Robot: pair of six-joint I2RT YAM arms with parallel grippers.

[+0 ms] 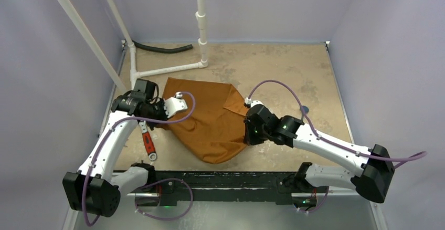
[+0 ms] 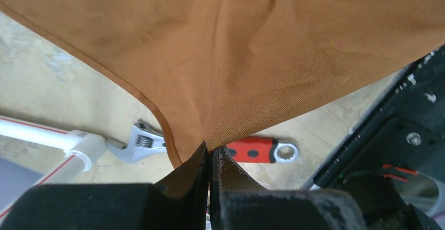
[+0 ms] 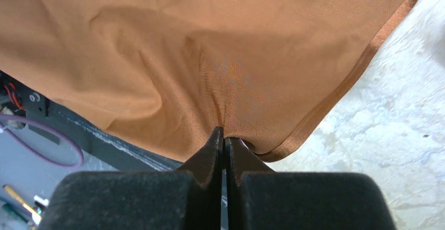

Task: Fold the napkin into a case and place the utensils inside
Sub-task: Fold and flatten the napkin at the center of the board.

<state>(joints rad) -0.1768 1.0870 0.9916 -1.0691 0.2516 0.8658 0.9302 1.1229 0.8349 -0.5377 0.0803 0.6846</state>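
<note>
The napkin (image 1: 210, 117) occupies the middle of the table (image 1: 294, 67), closer to the near edge than to the far edge. It is not flat. The cloth is bunched into an irregular shape with a rounded tip pointing at the near edge, just short of the black rail (image 1: 225, 180) that runs along that edge. A flap is turned over on the cloth's far-right part.

The left gripper (image 1: 167, 118) is at the napkin's left side. In the left wrist view its jaws (image 2: 211, 154) are pressed together on a pinch of the cloth (image 2: 236, 46), beside the hemmed edge. Creases fan out from the pinch point.

The right gripper (image 1: 245, 129) is at the napkin's right side. In the right wrist view its jaws (image 3: 224, 135) are closed on the cloth (image 3: 210, 56) close to a hemmed corner, and the fabric puckers into the pinch. Both wrist views show the cloth drawn up toward the fingers. It cannot be determined how much of the cloth rests on the table.

A red-handled wrench (image 1: 148, 142) lies by the left edge toward the near-left corner, partly beneath the left arm. In the left wrist view the wrench (image 2: 257, 150) lies under the cloth's edge.

A white pipe frame (image 1: 162, 70) stands at the far-left corner. A black hose (image 1: 157, 48) lies along the far edge behind the frame.
</note>
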